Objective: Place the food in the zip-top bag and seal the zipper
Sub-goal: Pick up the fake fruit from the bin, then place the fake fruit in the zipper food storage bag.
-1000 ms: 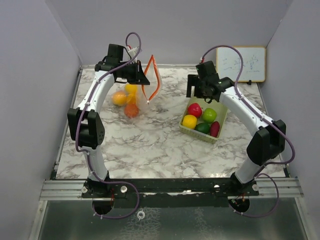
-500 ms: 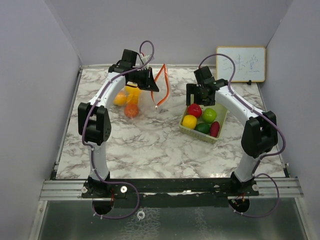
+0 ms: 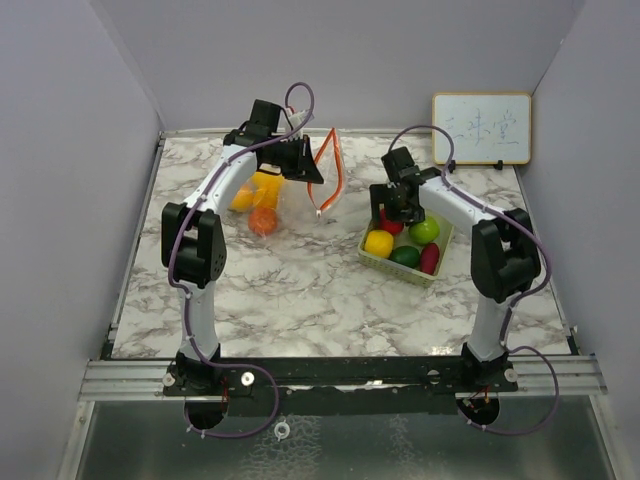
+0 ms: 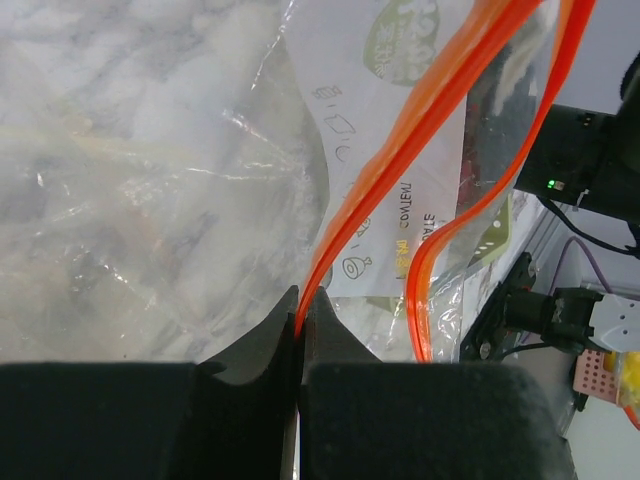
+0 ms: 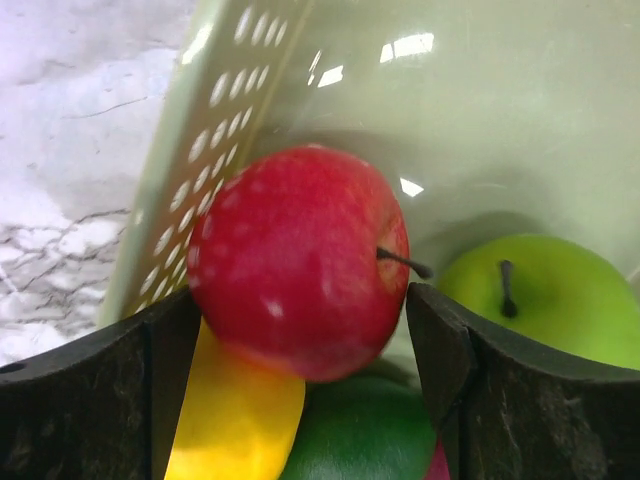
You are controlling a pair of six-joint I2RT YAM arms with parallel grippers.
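While left gripper (image 4: 300,312) pinches zipper (image 4: 445,100), right gripper (image 5: 305,305) gapes around, maybe touching, red apple (image 5: 290,250).

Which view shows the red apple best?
Right wrist: the red apple sits large between the open fingers. Top view shows only a red sliver under the right gripper. Left wrist shows only the bag.

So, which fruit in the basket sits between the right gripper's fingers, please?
The red apple, stem showing; the green apple lies outside the open right gripper.

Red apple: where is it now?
Right wrist view: the red apple sits in the basket, against its perforated wall, between the right gripper's open fingers, green apple to its right.
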